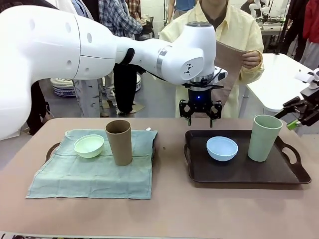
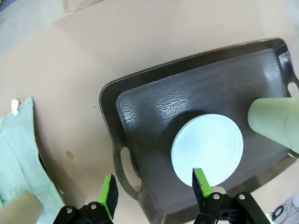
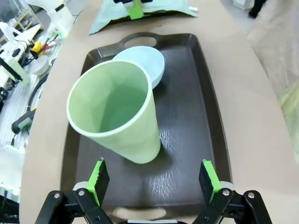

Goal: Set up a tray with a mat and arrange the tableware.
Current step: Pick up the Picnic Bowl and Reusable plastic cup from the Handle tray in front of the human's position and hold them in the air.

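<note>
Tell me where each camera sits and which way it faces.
Front view: fixed on the robot's side, facing the person across the table; left arm over the dark tray.
Left wrist view: above the tray, looks down past the open left gripper at the light blue bowl.
Right wrist view: looks past the open right gripper at the pale green cup.
Shared: all show tray, bowl and cup.

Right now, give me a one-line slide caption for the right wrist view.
Open right gripper facing the pale green cup and light blue bowl on the dark tray.
</note>
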{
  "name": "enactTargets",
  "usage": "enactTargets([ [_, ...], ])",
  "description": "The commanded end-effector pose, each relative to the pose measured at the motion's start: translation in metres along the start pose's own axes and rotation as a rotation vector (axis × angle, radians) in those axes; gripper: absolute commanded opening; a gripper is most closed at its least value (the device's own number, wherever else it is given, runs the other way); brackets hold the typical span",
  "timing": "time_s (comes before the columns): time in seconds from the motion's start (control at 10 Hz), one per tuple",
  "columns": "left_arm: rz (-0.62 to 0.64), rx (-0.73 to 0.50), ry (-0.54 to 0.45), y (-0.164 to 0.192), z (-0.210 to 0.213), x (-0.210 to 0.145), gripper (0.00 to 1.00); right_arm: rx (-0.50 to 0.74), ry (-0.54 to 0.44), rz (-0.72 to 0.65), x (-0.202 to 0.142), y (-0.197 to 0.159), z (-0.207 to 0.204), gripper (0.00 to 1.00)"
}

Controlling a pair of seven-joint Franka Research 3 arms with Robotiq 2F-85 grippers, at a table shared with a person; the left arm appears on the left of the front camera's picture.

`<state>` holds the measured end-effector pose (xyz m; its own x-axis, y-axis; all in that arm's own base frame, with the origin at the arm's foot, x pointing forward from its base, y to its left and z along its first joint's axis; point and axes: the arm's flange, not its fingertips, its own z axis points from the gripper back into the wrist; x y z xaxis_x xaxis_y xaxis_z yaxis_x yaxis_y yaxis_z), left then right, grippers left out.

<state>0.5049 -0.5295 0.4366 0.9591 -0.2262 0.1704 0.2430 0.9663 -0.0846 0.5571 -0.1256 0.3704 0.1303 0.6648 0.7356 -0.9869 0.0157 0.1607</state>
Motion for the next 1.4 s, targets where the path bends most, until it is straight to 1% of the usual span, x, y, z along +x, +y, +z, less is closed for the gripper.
enactTargets([
  [0.0,-0.004,0.004,-0.013,-0.005,0.006,0.008,0.84,-0.014,0.005,-0.014,0.003,0.008,-0.016,1.00],
  [0.3,0.006,0.016,-0.019,-0.004,0.001,0.013,0.84,0.028,0.035,-0.016,0.004,0.008,-0.042,1.00],
  [1.0,0.039,0.024,-0.001,0.007,-0.006,0.024,0.84,0.043,0.055,0.005,0.013,0.017,-0.066,1.00],
  [1.3,0.049,0.031,0.002,0.007,-0.009,0.024,0.84,0.018,0.018,0.023,0.008,0.021,-0.071,1.00],
])
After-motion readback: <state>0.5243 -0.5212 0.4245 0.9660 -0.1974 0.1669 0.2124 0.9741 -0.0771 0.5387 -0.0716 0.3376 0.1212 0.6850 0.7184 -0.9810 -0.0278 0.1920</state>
